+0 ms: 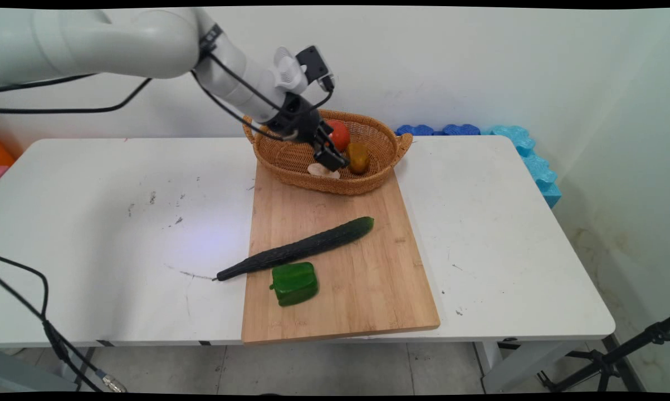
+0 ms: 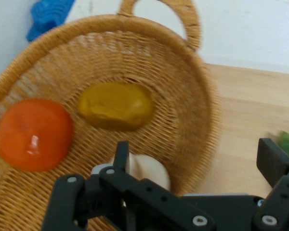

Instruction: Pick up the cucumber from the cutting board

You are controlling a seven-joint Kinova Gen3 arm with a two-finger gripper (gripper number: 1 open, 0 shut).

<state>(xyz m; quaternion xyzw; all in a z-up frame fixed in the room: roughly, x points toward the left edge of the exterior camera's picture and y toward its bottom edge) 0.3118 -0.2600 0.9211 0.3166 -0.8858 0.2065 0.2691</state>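
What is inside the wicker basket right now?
The basket holds an orange-red tomato, a yellow-brown potato and a pale mushroom-like piece, partly covered by the open hand.

Main view: fixed, above the desk's (image 1: 117, 223) near side, looking down across it to the wall. Hand view: mounted on the hand, close over the basket (image 2: 183, 120), facing along the end effector (image 2: 197, 159). Both share the basket (image 1: 335, 184).
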